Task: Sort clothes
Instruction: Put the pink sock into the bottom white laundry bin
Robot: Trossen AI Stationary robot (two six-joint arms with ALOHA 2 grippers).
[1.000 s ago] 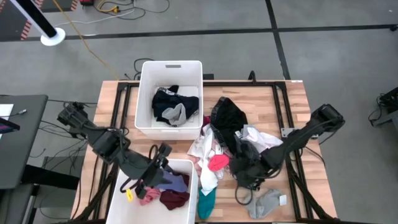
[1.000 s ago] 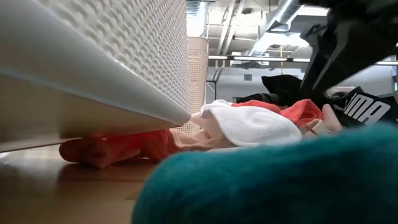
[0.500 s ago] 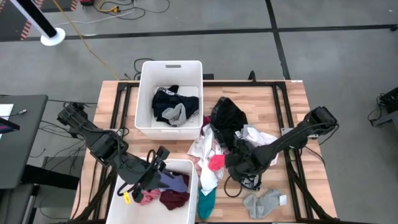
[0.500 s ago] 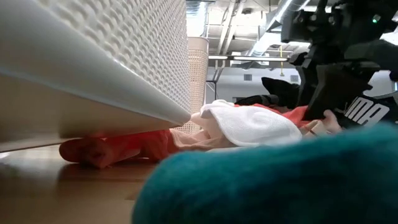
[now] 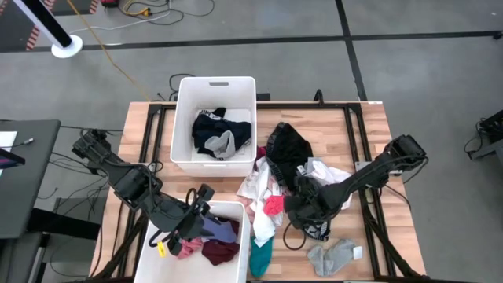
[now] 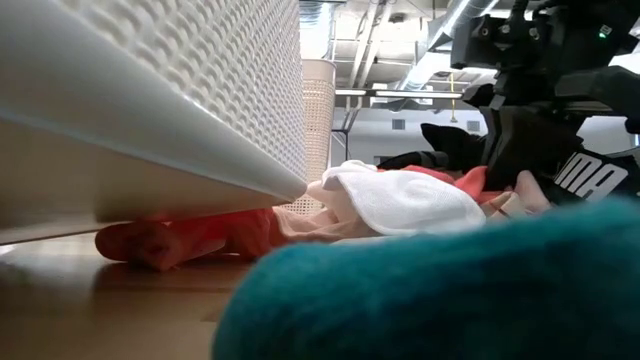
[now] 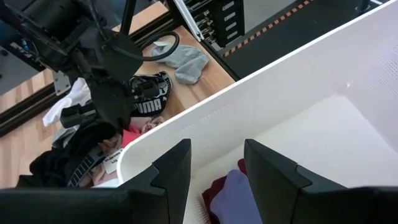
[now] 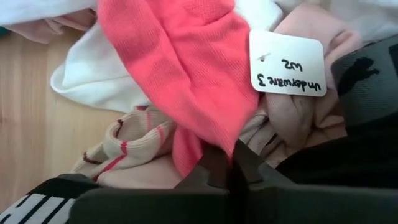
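A loose pile of clothes (image 5: 287, 169) lies on the wooden table, right of centre. My right gripper (image 5: 288, 207) is down at the pile's near-left edge, shut on a coral-pink garment (image 8: 186, 68). In the low view my right gripper (image 6: 515, 150) stands behind a white sock (image 6: 410, 200). My left gripper (image 7: 217, 168) hangs open over the near white bin (image 5: 245, 236), touching nothing; maroon and lavender clothes (image 7: 227, 196) lie in the bin below it. My right gripper pinches the coral-pink garment by its lower edge (image 8: 193, 152) between its two shut fingers. The fingers (image 8: 214, 171) come slanting down from the table's right side. The garment lies spread on the other clothes; one layer or several, I cannot tell.
A far white bin (image 5: 182, 118) holds dark and grey clothes. A white tag (image 8: 287, 63) lies beside the pink garment. A black waistband with white lettering (image 5: 316, 229), a grey sock (image 5: 334, 255) and a teal garment (image 5: 261, 255) lie near the front edge.
My right gripper has moved down, onto the near-left edge of the pile by the pink garment. For the last half second it has stayed there.
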